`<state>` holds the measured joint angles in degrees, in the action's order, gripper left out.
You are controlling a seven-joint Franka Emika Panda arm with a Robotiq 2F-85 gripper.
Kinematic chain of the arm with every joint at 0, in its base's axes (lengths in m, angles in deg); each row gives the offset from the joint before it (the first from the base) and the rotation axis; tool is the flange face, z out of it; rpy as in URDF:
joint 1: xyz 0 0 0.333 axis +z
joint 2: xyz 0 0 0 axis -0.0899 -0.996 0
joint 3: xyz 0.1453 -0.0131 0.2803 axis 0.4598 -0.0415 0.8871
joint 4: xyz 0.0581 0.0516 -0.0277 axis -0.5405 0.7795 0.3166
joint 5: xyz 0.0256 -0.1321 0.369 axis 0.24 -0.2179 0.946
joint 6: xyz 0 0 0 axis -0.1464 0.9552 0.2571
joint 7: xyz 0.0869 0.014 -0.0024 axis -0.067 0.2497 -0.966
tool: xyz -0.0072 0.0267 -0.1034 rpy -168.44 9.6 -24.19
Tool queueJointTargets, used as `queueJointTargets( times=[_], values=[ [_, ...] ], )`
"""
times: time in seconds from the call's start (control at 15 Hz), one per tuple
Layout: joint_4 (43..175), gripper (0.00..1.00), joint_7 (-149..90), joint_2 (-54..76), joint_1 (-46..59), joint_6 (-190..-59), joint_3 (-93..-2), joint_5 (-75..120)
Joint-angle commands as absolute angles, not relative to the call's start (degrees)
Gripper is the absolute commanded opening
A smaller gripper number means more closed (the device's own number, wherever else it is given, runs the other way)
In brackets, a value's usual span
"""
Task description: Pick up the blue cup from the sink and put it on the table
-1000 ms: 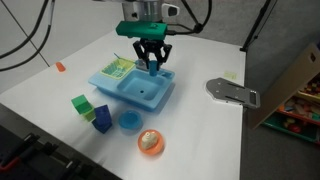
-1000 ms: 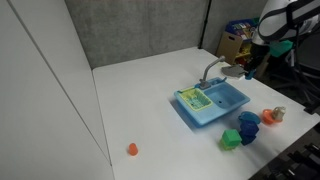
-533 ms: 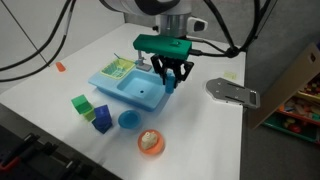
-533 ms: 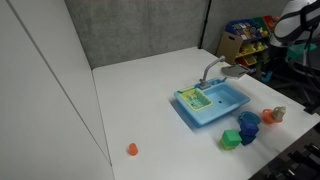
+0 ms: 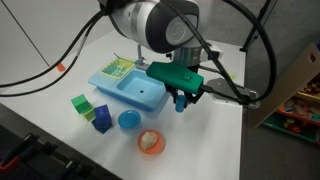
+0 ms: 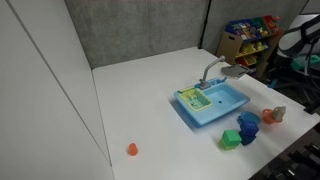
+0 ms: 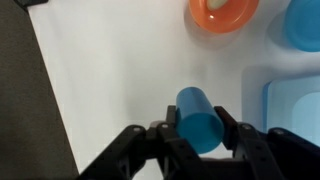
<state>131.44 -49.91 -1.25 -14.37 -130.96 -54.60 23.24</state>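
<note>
Just beside the sink, over bare worktop toward the edge with the grey metal plate, the gripper clamped the blue cup, which hung upright directly beneath it.

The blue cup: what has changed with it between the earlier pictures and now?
The tool, shut on the cup, carried it from above the sink sideways, out past the sink's edge; it is now over the table. The sink, blocks, dish and orange bowl stayed in place.
</note>
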Motion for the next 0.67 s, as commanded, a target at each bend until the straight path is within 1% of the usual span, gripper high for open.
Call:
queueJointTargets(
  times=[0.0,0.6],
  values=[
    [129.93,0.17,-50.41,-4.91,-16.19,-133.83,-53.21,25.5],
    [125.89,0.17,-50.2,-13.87,-18.52,-139.75,-51.1,27.43]
  ],
)
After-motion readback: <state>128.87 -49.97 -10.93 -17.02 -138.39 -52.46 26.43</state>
